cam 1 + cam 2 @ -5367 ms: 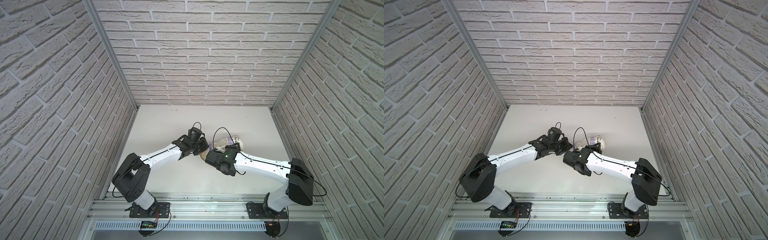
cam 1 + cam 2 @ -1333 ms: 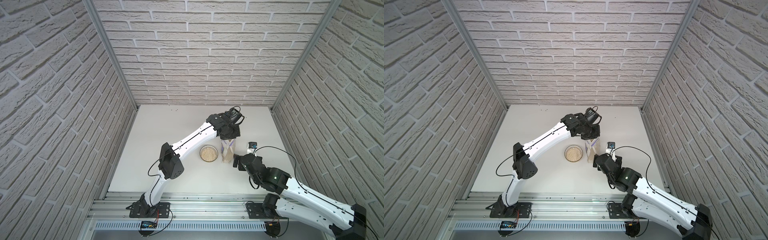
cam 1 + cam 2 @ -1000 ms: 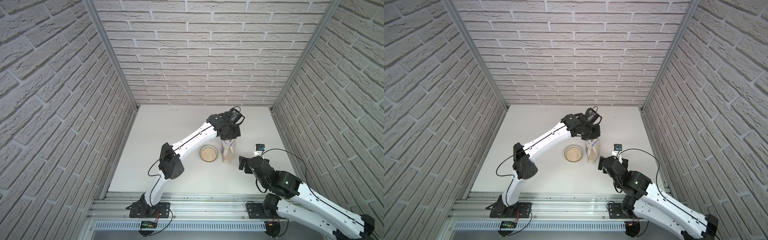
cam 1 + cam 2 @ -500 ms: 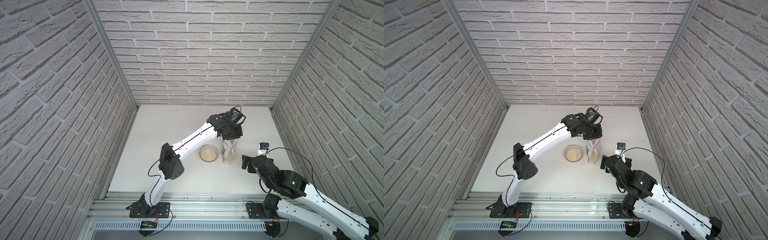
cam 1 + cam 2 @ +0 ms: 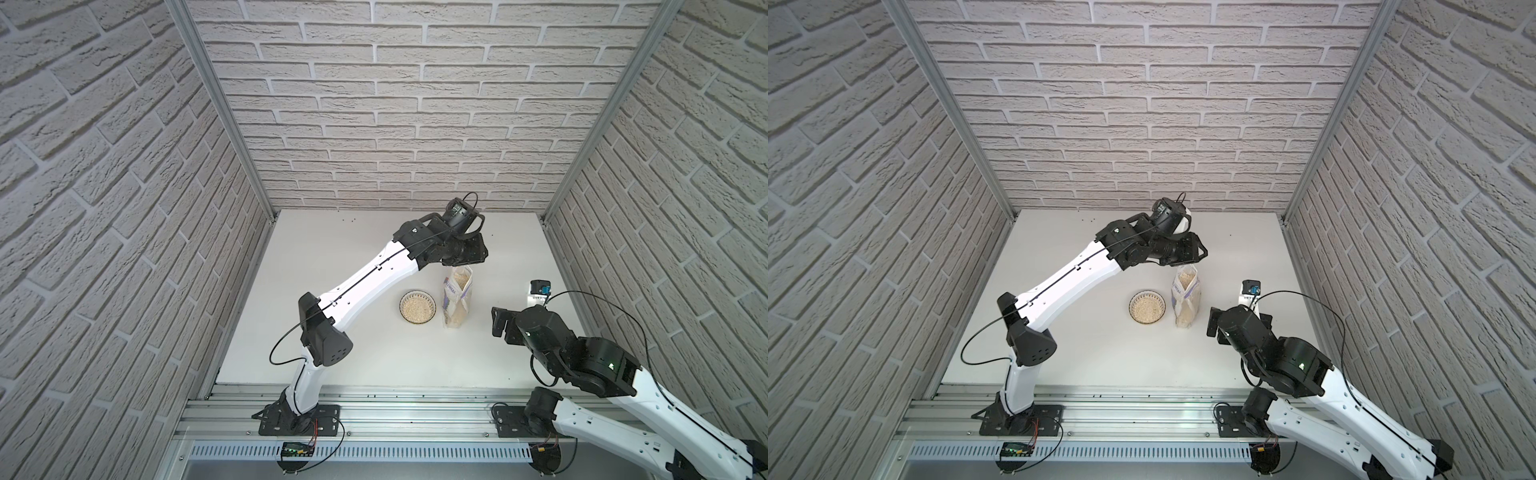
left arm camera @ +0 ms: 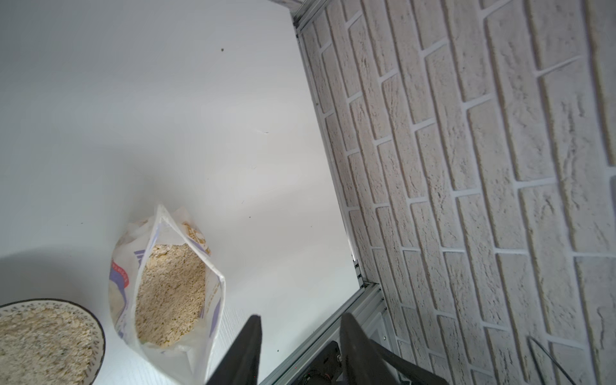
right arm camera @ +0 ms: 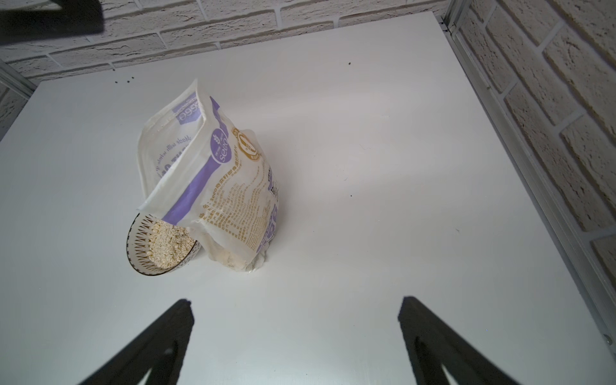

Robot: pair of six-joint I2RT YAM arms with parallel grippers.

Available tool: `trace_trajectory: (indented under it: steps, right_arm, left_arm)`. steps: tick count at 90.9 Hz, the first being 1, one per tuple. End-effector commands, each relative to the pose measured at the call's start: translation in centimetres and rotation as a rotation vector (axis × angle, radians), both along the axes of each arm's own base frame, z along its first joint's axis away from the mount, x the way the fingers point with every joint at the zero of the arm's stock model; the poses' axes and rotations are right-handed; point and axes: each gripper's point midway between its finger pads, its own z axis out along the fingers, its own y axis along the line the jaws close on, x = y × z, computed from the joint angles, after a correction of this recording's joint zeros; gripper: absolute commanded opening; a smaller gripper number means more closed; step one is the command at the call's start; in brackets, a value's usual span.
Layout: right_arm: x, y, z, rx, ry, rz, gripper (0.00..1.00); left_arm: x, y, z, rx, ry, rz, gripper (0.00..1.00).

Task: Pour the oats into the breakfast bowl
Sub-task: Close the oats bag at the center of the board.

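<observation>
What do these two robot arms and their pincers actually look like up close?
Both arms have glossy white shells and chunky black joints, with thin black cables looping alongside. The left arm and right arm stand on black plates bolted to a silver rail. A small green light glows on the right arm. The left gripper and right gripper each have two flat, tapering black fingers.

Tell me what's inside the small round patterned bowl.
The small round patterned bowl holds pale oat flakes, nearly covering its lattice interior. Its bottom beneath them is hidden.
</observation>
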Motion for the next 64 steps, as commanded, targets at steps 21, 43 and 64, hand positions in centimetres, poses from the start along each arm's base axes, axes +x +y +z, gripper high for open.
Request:
trace_trajectory:
  steps: [21, 43, 64]
  right_arm:
    - [-0.2, 1.1, 3.1, 0.045, 0.013, 0.049, 1.0]
    - [1.2, 3.6, 5.8, 0.0, 0.029, 0.103, 1.0]
    - [4.8, 7.7, 6.3, -0.107, 0.083, 0.132, 1.0]
  left_arm:
    - [-0.2, 4.3, 11.3, -0.116, -0.275, -0.021, 0.43]
    - [0.9, 13.6, 12.1, 0.066, -0.469, 0.206, 0.51]
    - [0.3, 24.4, 6.7, 0.212, -0.449, 0.462, 0.55]
